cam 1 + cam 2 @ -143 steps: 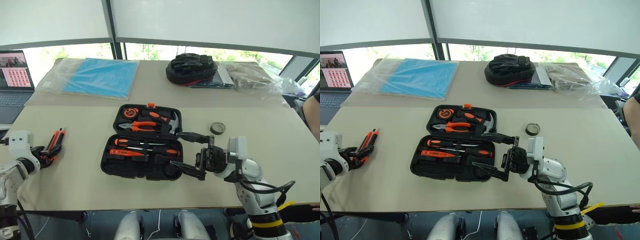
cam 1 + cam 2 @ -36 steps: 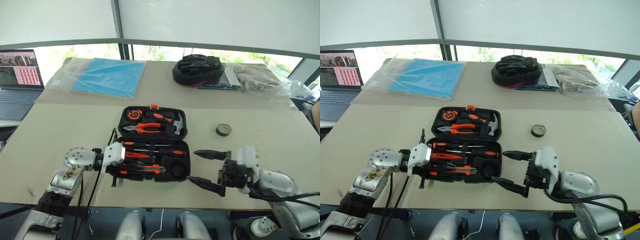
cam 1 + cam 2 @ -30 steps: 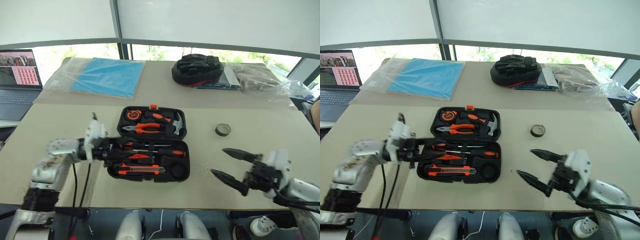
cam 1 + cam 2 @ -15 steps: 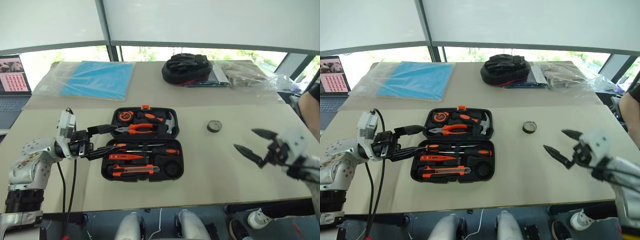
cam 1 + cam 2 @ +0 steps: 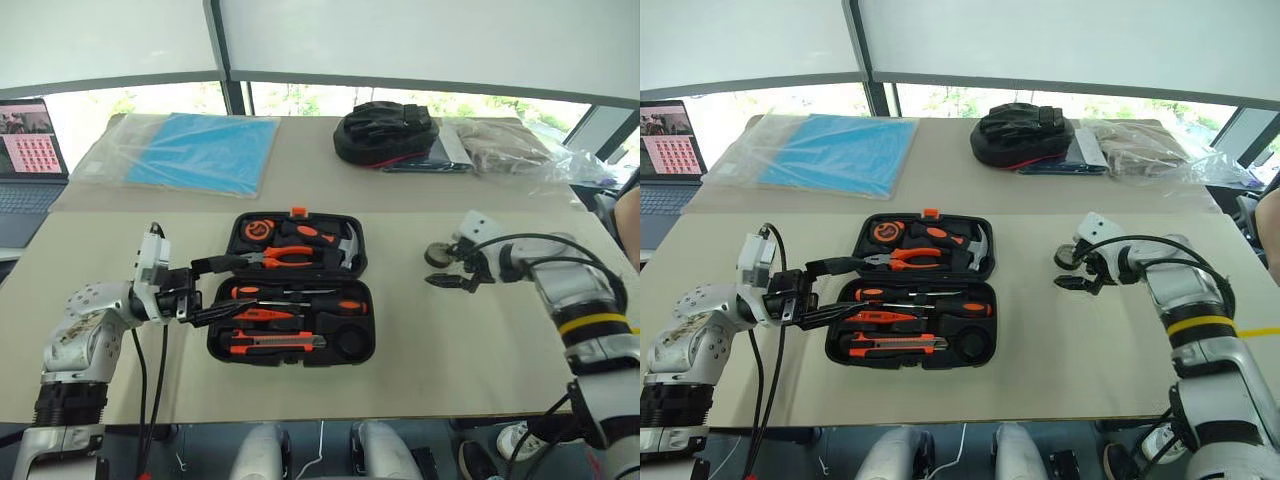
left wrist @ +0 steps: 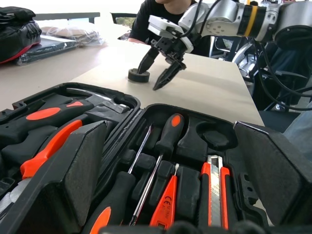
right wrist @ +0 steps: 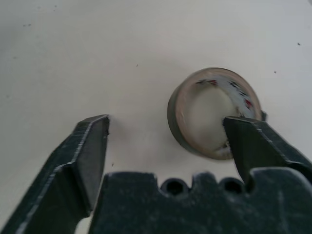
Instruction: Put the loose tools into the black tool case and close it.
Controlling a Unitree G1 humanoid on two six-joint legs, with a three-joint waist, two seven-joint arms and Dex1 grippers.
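Observation:
The black tool case (image 5: 222, 343) lies open in the middle of the table. Two orange-and-black screwdrivers (image 5: 300, 297), a slim orange tester (image 5: 262, 314) and a utility knife (image 5: 275, 343) lie in its near half. My left gripper (image 5: 222, 292) is open and level at the case's left edge, holding nothing. The small dark tape roll (image 5: 437, 254) lies on the table to the right of the case. My right gripper (image 5: 436, 272) is open and tilted down at the roll. In the right wrist view one finger overlaps the roll (image 7: 212, 112) and the other stands beside it.
Pliers, a hammer and a tape measure fill the case's far half (image 5: 298, 240). At the table's back lie a black bag (image 5: 385, 133), a blue sheet in plastic (image 5: 190, 152) and a plastic bag (image 5: 510, 150). A laptop (image 5: 30, 150) stands far left. A person (image 5: 630, 215) is at the right edge.
My right gripper has swung forward from the table's near right edge to the tape roll and its fingers have narrowed a little. The left gripper has stayed open at the case's left edge.

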